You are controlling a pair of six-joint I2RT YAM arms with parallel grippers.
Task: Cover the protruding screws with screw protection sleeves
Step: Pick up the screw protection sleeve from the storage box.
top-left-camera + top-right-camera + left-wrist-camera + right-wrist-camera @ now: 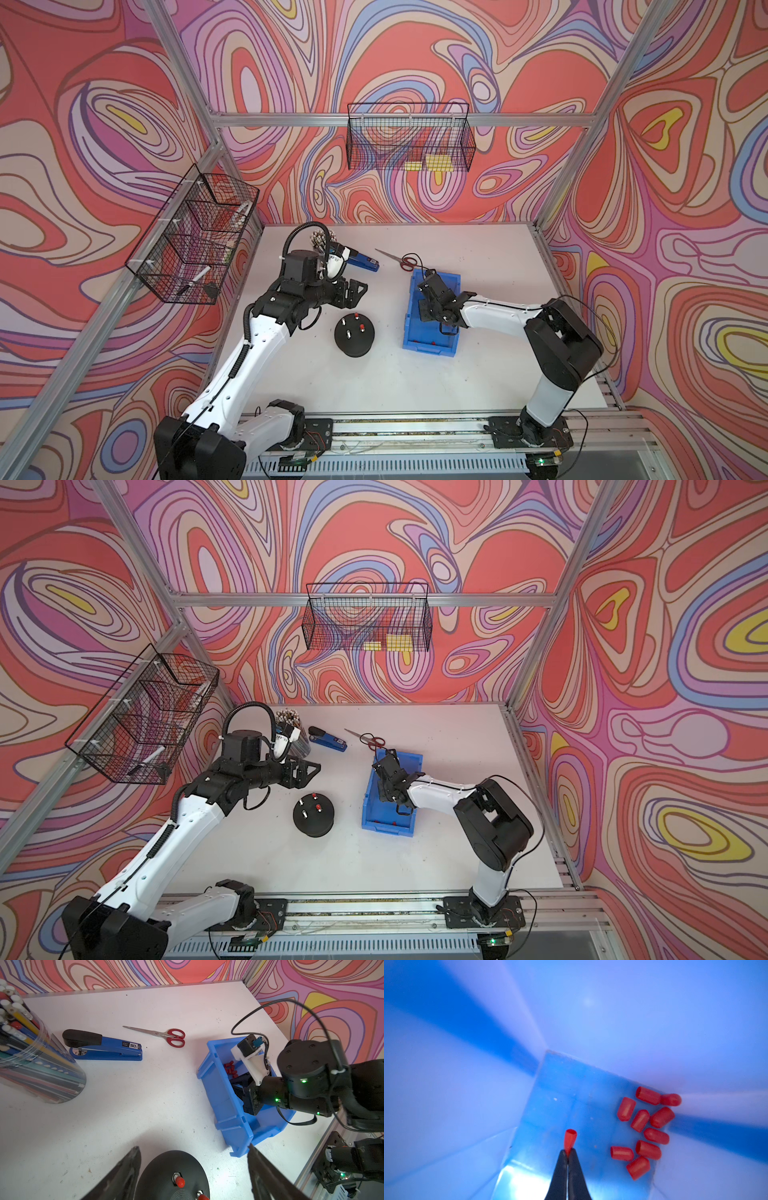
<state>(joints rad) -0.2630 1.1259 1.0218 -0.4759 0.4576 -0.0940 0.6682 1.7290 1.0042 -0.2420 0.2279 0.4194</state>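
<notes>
screws (349, 333): four upright studs on a black puck (354, 350), middle of the desk (374, 382); two bare, two red-capped
sleeves (652, 1126): little red caps loose on the blue bin (446, 1084) floor, one pinched in the right gripper (568, 1152)

Capped screw (202, 1196) cut off, blue bin (467, 1064) walls blurred

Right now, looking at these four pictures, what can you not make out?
- Right gripper: in both top views its own wrist hides the tips down in the blue bin; only the right wrist view shows them shut on a red sleeve.
- Black puck: the left wrist view's edge cuts it off; only two red-capped screws show there.
- Side wire basket: contents blurred behind mesh in both top views.
</notes>
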